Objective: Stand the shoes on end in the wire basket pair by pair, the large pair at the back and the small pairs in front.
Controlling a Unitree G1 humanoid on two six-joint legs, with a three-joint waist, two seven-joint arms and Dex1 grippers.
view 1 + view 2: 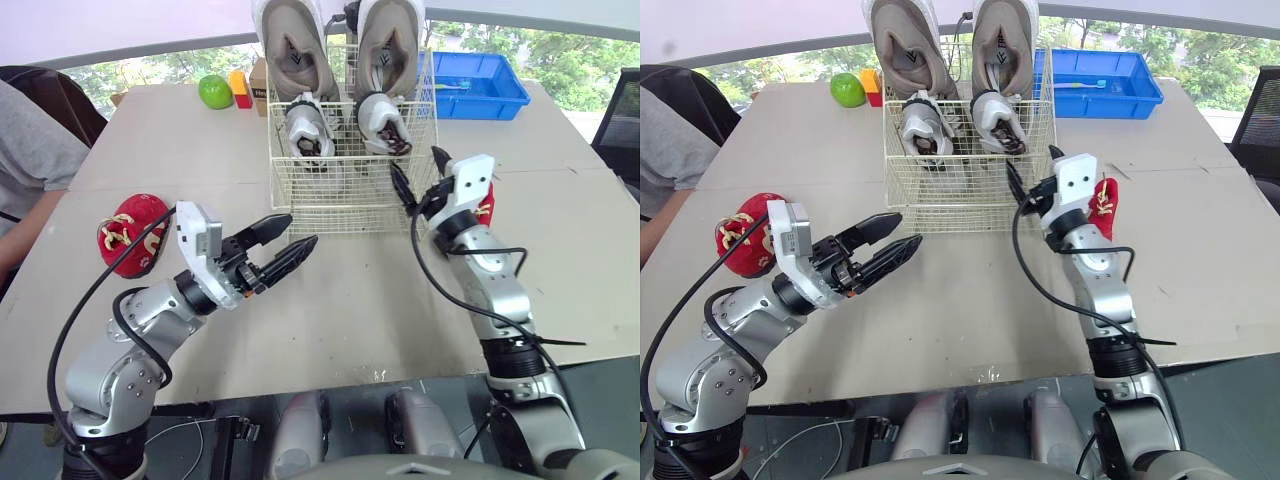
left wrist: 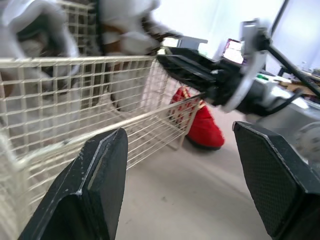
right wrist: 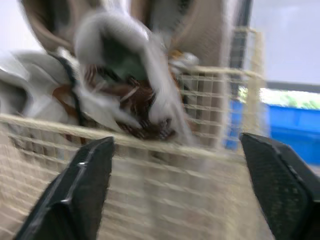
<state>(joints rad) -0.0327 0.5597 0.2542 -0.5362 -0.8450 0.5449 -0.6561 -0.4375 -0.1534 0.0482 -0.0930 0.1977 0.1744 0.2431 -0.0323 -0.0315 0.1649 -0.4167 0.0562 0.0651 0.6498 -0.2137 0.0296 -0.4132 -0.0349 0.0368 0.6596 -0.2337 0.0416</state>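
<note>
At lower left the left tool [image 1: 298,233] hovered over the worktop [image 1: 350,300], fingers apart and empty, with a red shoe [image 1: 130,233] lying beside its arm near the left edge. Right of centre the right tool [image 1: 416,162], likewise apart and empty, sat at the basket's [image 1: 340,205] right front corner, the other red shoe [image 1: 486,208] just beside its wrist. In the basket at top centre, two small white shoes [image 1: 305,130] stood on end in front of the large pair [image 1: 290,45].

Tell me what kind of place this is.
Probably an office or lab test room: a plain worktable by windows, what looks like a monitor, and a person seated alongside.
</note>
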